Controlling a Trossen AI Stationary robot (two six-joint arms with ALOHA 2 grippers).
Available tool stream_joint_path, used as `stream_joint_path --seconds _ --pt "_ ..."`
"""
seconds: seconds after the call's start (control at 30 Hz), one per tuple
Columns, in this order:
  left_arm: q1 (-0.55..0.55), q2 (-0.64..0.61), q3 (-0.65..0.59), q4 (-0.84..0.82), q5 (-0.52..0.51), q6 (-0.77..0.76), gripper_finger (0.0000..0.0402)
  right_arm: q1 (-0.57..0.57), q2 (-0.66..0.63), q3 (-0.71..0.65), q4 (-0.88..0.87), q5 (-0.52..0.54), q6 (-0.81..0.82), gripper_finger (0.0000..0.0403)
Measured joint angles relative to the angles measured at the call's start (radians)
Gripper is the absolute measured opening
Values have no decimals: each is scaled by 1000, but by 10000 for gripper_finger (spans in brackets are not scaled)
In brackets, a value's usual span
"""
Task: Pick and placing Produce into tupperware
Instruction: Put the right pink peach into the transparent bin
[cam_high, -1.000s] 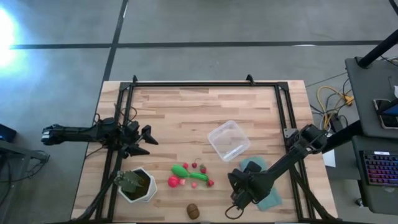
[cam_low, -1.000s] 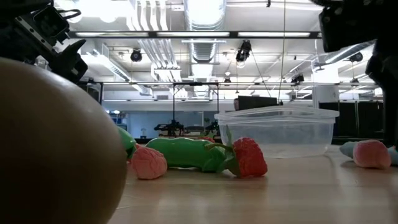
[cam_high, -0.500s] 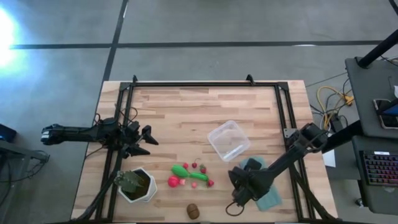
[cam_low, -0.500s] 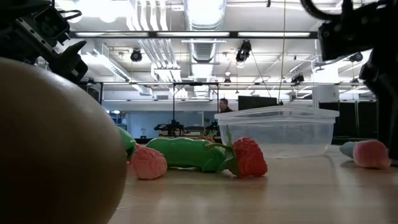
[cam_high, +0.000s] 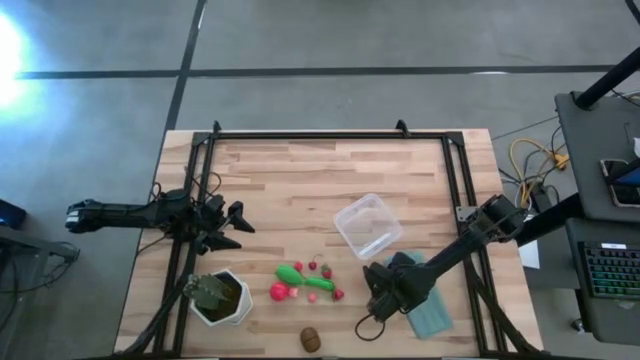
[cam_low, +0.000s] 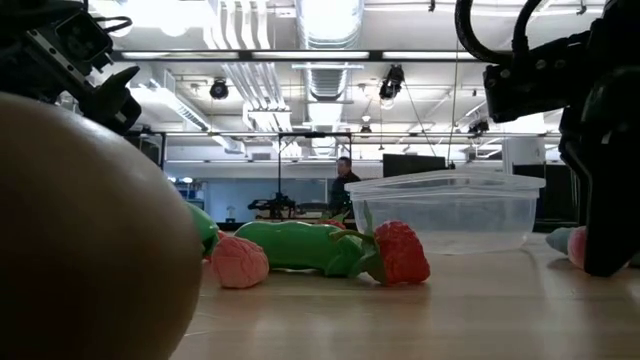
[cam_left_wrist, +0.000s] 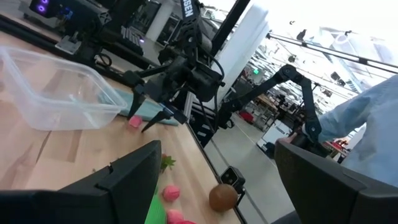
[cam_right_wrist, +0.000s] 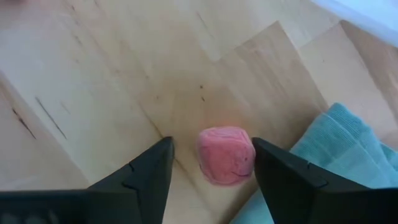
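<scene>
One tupperware (cam_high: 368, 225) stands empty near the middle of the wooden table (cam_high: 300, 170). The produce (cam_high: 305, 280) lies loose beside it: one green piece, one brown oval (cam_high: 311, 340), several red and pink items. Right gripper (cam_right_wrist: 211, 163): fingers parted around one pink piece (cam_right_wrist: 225, 155), not gripping. Left gripper (cam_high: 238, 228): wide open, empty. A person stands in the room behind.

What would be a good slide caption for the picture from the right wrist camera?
Right claw open just above the table, fingers either side of a pink toy fruit beside a teal cloth.
</scene>
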Motion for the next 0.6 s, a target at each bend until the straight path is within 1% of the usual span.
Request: stream_joint_path --seconds 0.1,0.4,0.5,0.6 --pt "0 5 0 -1 0 0 299 -2 1 5 0 -7 0 188" --pt "0 21 0 -2 0 0 299 -10 -16 9 -29 -22 7 108" --pt "0 25 0 -1 0 0 299 -17 -45 12 -66 -21 37 98" --pt "0 24 0 1 0 0 299 -33 -88 37 -131 7 65 105"
